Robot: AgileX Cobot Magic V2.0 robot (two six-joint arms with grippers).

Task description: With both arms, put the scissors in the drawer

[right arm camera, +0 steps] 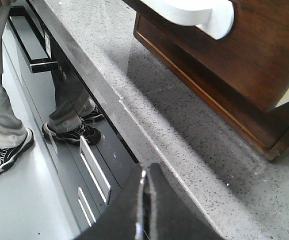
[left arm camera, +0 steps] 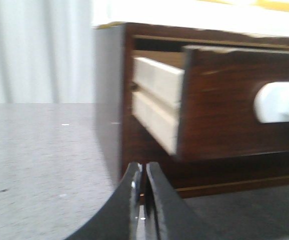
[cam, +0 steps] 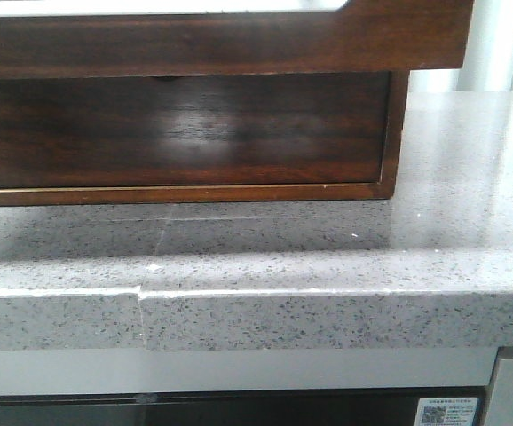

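The drawer (cam: 221, 40) is a dark reddish-brown glossy board pulled out over the counter, across the top of the front view. In the left wrist view its front (left arm camera: 234, 115) stands out from the cabinet, showing a pale wooden side and a white handle on the front. It also shows in the right wrist view (right arm camera: 264, 55). The scissors are not in any view. My left gripper (left arm camera: 143, 172) is shut and empty, low by the cabinet's left corner. My right gripper (right arm camera: 145, 175) is shut and empty, over the counter's front edge. Neither gripper shows in the front view.
The dark wood cabinet (cam: 185, 133) stands on a grey speckled stone countertop (cam: 327, 257). Below the counter's edge are dark appliance fronts with a bar handle (right arm camera: 32, 45). A person's legs and sneakers (right arm camera: 4, 100) stand on the floor beside it.
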